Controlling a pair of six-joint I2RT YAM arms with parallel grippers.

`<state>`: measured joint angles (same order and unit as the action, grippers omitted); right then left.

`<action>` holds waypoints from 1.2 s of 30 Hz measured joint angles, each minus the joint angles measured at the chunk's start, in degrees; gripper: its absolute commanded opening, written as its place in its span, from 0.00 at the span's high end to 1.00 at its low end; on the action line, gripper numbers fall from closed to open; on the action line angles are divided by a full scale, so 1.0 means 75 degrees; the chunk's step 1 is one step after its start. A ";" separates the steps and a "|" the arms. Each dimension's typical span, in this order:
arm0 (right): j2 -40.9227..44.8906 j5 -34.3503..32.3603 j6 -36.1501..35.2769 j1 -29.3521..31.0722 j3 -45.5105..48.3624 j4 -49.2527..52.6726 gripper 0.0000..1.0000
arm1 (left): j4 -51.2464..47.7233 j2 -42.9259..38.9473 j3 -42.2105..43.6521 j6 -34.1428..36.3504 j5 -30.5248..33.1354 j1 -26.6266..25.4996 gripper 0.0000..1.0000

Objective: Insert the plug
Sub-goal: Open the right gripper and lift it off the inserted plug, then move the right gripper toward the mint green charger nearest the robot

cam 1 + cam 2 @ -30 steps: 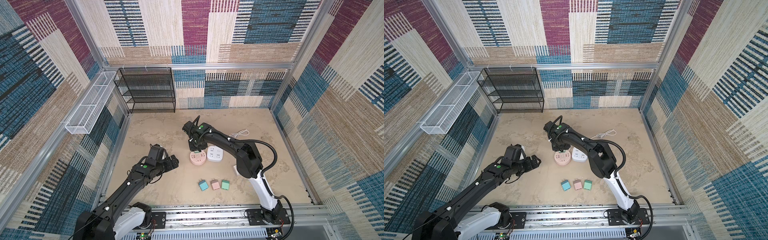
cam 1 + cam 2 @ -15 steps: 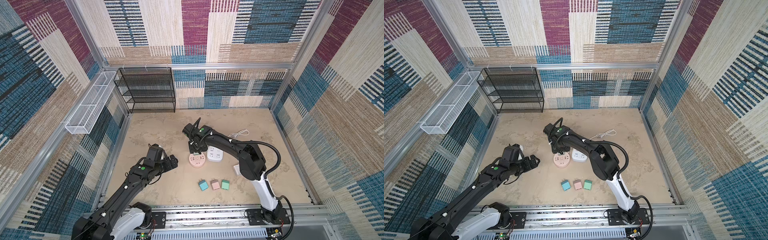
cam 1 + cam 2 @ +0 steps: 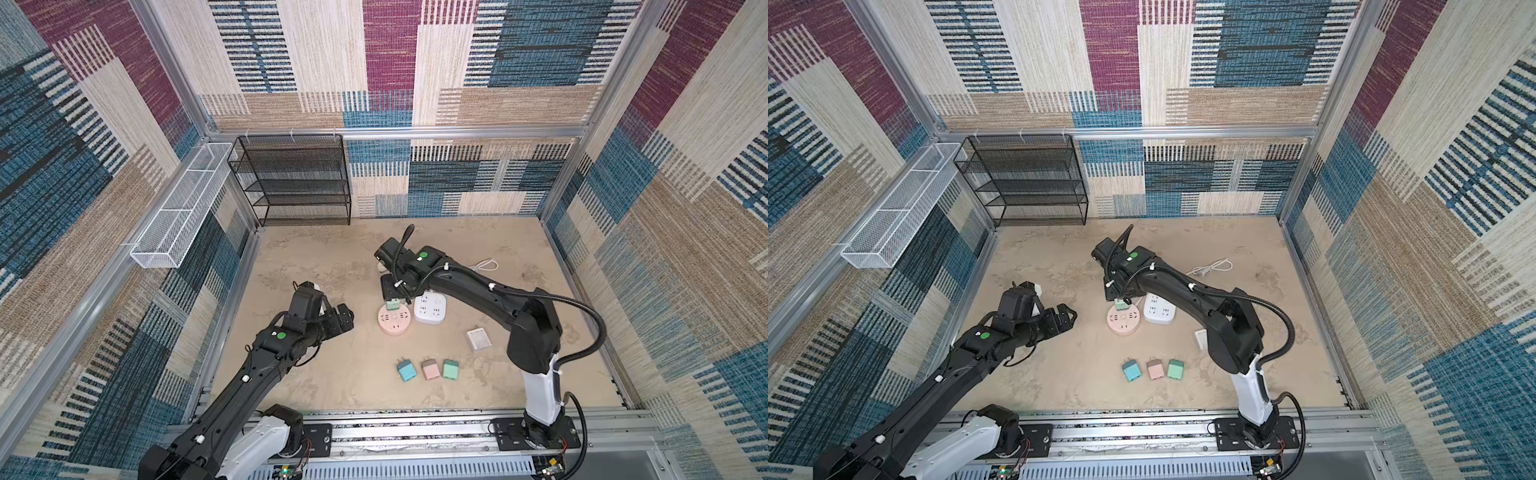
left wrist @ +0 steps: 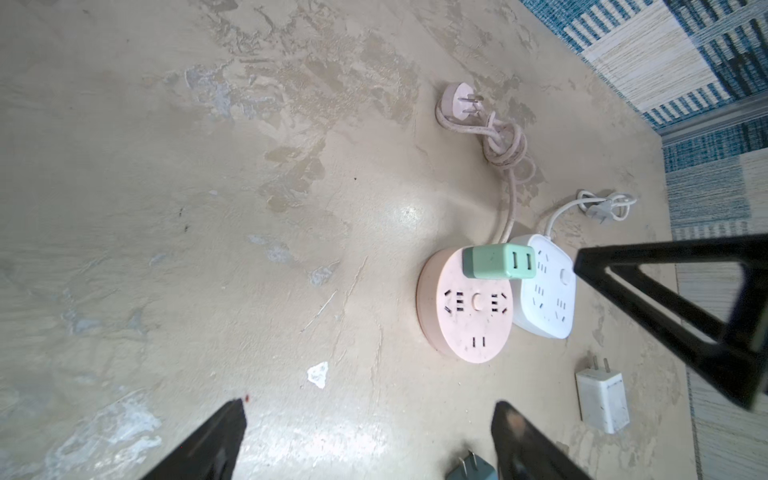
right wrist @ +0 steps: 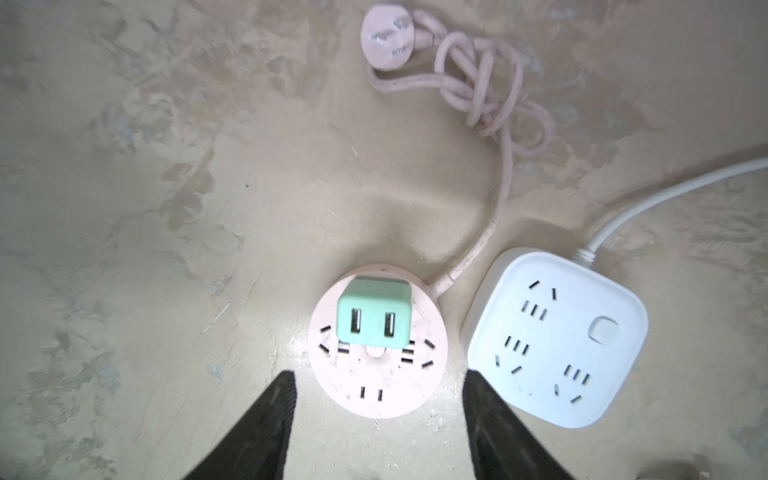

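A green plug [image 5: 374, 318] stands upright in the round pink power strip [image 5: 374, 386], its two USB ports facing up. My right gripper [image 5: 378, 376] hangs just above the strip, open, with its fingers apart from the plug and nothing between them. In both top views the plug [image 3: 392, 304] [image 3: 1121, 305] shows under the right gripper [image 3: 392, 296]. My left gripper [image 4: 370, 409] is open and empty over bare floor, to the left of the pink strip [image 4: 469, 320], and it appears in a top view too [image 3: 343, 318].
A white square power strip [image 3: 430, 309] stands close to the pink one on its right. A white charger [image 3: 478, 339] lies nearby. Blue [image 3: 406, 370], pink [image 3: 430, 369] and green [image 3: 450, 369] plugs lie in a row nearer the front. A black mesh shelf [image 3: 299, 183] stands at the back left.
My right gripper has opened and let go of the green plug, which stays standing in the pink strip. My left arm has risen a little.
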<state>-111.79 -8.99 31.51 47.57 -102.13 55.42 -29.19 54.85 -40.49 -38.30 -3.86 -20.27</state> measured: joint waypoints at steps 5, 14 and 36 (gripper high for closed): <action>0.1547 -0.0047 -0.0067 0.0012 0.1865 -0.0717 0.35 | 0.0041 0.0195 -0.0221 0.0251 0.0117 0.0000 0.00; 0.3730 -0.0271 0.0982 0.0064 0.4709 -0.1288 0.40 | 0.0551 0.0755 -0.0458 0.0268 -0.1003 -0.0254 0.00; 0.4919 0.0122 0.3488 0.0670 0.7300 -0.0962 0.45 | 0.0527 0.0370 -0.0303 0.0379 -0.0927 -0.1396 0.03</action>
<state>-74.89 -8.08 57.67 52.60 -47.37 48.21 -25.23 57.63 -42.76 -35.46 -10.81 -30.74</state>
